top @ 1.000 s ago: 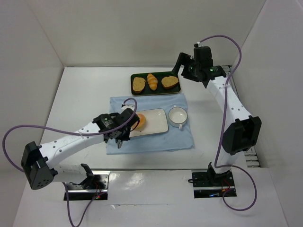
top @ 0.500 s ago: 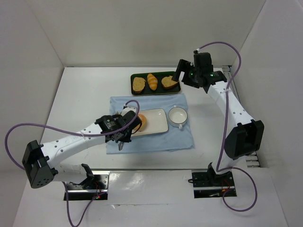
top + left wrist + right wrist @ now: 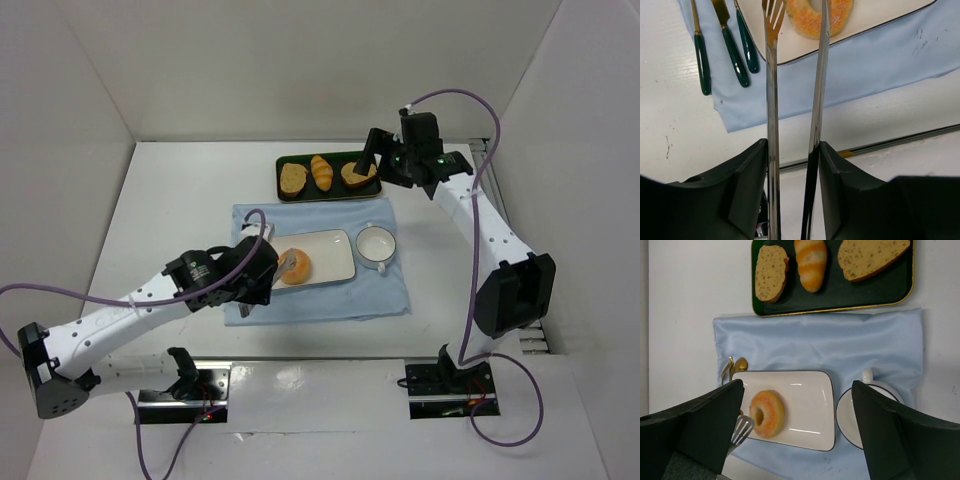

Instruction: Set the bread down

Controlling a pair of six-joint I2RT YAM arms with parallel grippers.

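The bread, a golden ring-shaped bun with a pale centre, lies flat on the left end of the white rectangular plate. It also shows in the left wrist view and the right wrist view. My left gripper holds metal tongs. The tongs' arms are spread, their tips at the bun's near side and not squeezing it. My right gripper hangs open and empty high above the table's far side.
A dark green tray at the back holds two toast slices and a striped roll. A white cup stands right of the plate on the blue cloth. Green-handled cutlery lies on the cloth left of the plate.
My left arm has drawn back toward the near left and the tongs have spread, leaving the bun lying on the plate. The right gripper has shifted slightly left over the tray's end.
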